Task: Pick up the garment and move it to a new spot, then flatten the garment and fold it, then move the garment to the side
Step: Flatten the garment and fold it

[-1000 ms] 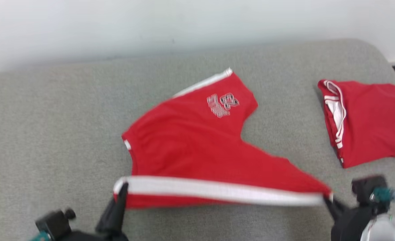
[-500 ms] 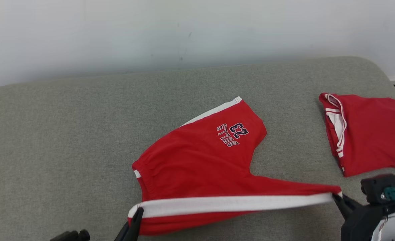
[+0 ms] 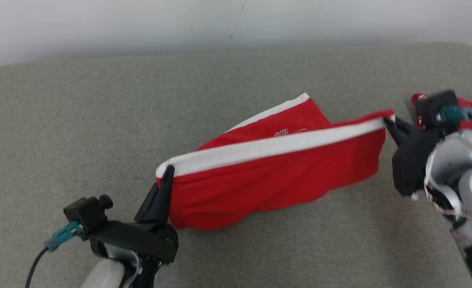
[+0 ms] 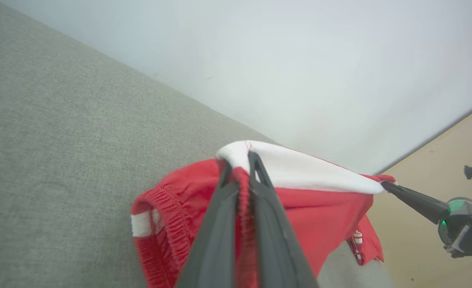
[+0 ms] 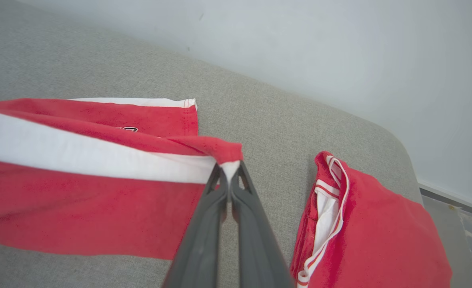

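Nearest, the left gripper (image 3: 167, 173) is clamped on the waistband end of the white stripe (image 3: 268, 146) of the red shorts (image 3: 268, 188). The right gripper (image 3: 388, 121) is pinched tight on the stripe's other end at the leg hem, so the stripe runs taut between them above the grey cushion (image 3: 80, 120), with the red cloth hanging below and its lowest fold touching the cushion. Beyond the stripe the far leg (image 3: 300, 116) lies flat on the cushion with its print partly hidden, a folded red garment (image 5: 372, 224) sits just past the right gripper, and the pale wall (image 3: 140, 24) stands behind.
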You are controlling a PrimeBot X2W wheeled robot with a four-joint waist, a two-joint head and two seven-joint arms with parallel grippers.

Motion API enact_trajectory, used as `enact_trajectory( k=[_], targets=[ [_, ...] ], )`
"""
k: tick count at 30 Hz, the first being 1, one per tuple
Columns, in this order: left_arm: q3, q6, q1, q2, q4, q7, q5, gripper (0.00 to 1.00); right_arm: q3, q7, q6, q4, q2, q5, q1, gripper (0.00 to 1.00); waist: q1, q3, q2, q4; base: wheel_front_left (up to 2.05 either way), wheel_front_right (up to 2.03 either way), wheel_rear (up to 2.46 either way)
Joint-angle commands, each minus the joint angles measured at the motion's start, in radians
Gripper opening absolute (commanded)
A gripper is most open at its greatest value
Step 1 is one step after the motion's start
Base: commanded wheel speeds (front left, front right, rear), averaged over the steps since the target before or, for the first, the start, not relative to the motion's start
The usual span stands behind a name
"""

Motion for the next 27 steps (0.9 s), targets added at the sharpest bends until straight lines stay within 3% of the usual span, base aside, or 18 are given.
enact_trajectory(
  k=[1, 8, 17, 18, 19, 27],
  targets=[
    [0.005, -0.001, -0.013, 0.000, 0.008, -0.006, 0.006, 0.00, 0.000, -0.008, -0.004, 0.014, -0.008, 0.001, -0.018, 0.00, -0.0002, 0.049, -0.0002, 0.032, 0.00, 0.00, 0.00],
    [0.036, -0.005, -0.129, -0.066, 0.115, -0.034, 0.036, 0.00, 0.104, -0.109, -0.004, 0.271, -0.003, -0.022, -0.256, 0.00, -0.0002, 0.127, -0.0002, 0.080, 0.00, 0.00, 0.00],
    [0.066, -0.016, -0.221, -0.121, 0.209, -0.041, 0.098, 0.00, 0.152, -0.220, -0.004, 0.502, 0.040, -0.039, -0.412, 0.00, -0.0002, 0.184, -0.0002, 0.123, 0.00, 0.00, 0.00],
    [0.076, -0.019, -0.225, -0.126, 0.209, -0.041, 0.108, 0.80, 0.158, -0.234, -0.004, 0.521, 0.045, -0.037, -0.423, 0.44, -0.0002, 0.185, -0.0002, 0.125, 0.00, 0.00, 0.00],
    [0.086, -0.022, -0.230, -0.130, 0.206, -0.042, 0.117, 1.00, 0.164, -0.244, -0.004, 0.537, 0.051, -0.027, -0.433, 1.00, -0.0002, 0.187, -0.0002, 0.127, 0.00, 0.00, 0.00],
    [0.143, -0.040, -0.187, -0.145, 0.193, -0.041, 0.181, 1.00, 0.218, -0.339, -0.003, 0.616, 0.072, 0.034, -0.479, 1.00, -0.0002, 0.150, -0.0002, 0.112, 0.00, 0.00, 0.00]
  ],
)
